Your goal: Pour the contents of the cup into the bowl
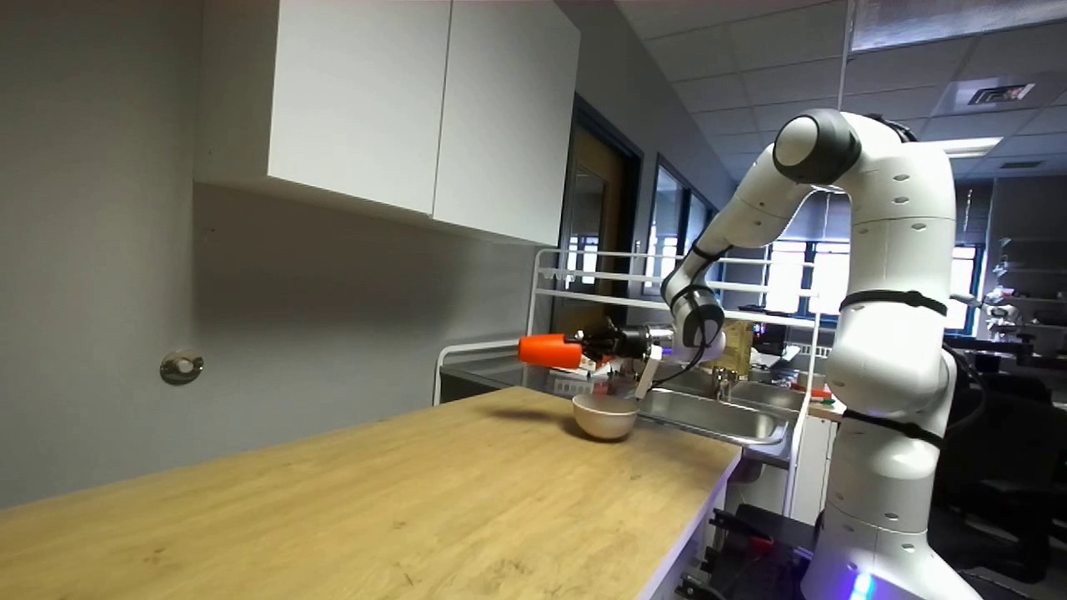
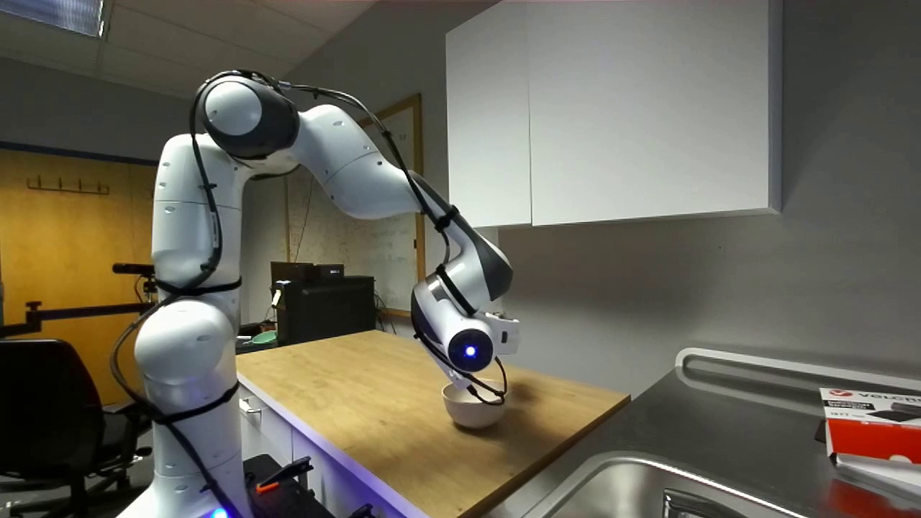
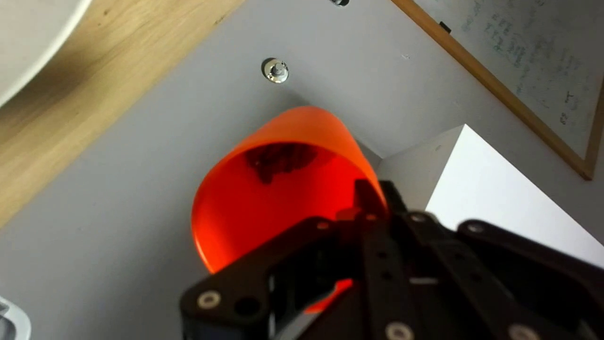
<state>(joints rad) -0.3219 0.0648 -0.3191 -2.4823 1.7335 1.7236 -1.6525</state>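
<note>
Wooden countertop (image 1: 375,500) | arm (image 1: 900,250) arched, sloping down | gripper (image 1: 577,337) near level, clamped on sideways cup (image 1: 546,351)

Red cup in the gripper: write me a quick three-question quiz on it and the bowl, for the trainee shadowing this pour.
1. Multiple choice. In an exterior view, how is the cup held?
A) Upright
B) Roughly on its side
C) Fully upside down

2. True or false: the cup is empty.

3. Fill in the blank: the bowl rests on the ____.

Key
1. B
2. False: the wrist view shows dark contents inside it.
3. wooden counter
</note>
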